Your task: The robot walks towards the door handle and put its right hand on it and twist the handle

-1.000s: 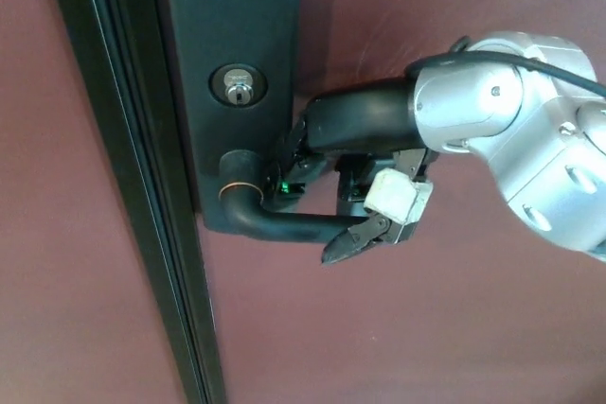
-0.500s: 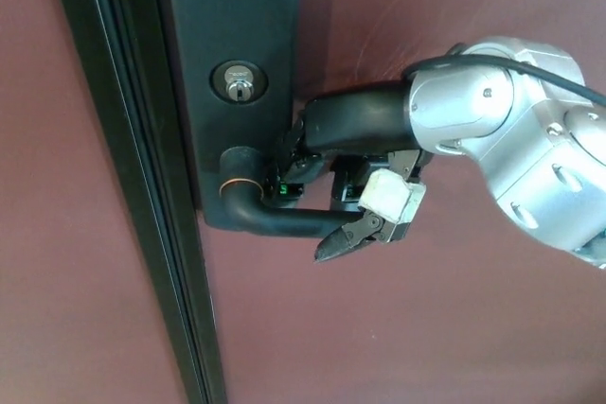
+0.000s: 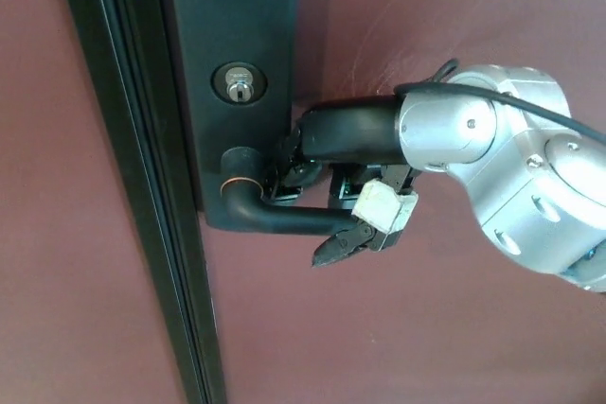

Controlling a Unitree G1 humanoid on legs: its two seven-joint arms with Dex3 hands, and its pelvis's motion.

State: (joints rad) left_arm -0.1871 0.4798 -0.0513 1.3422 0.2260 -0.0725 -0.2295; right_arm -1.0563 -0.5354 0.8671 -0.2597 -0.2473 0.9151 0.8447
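On the dark lock plate (image 3: 232,35) at the door's (image 3: 407,7) edge, beside the black frame (image 3: 123,177): lever handle (image 3: 275,218), pivot collar low on the plate, bar running right under the keyhole (image 3: 240,87). Right robot hand (image 3: 331,198) draped over the bar from above, fingers (image 3: 336,245) curled past its free end and pointing down, white pad (image 3: 383,203) just off the lever tip. Closed loosely round the handle, in contact along the top; grip behind the bar hidden, so firmness hard to judge. Silver wrist (image 3: 492,153) coming in from the right, cable over it. Left robot hand nowhere in view.

Compared with 1 second ago: wrist shifted left and slightly down, fingertips further left along the bar, green light near the collar no longer showing. Handle angle about the same, so apparently no real twist yet. Reach and placement look done; remaining step likely a downward press on the free end. Risk: fingers slipping off the tip, given how near the end they sit.
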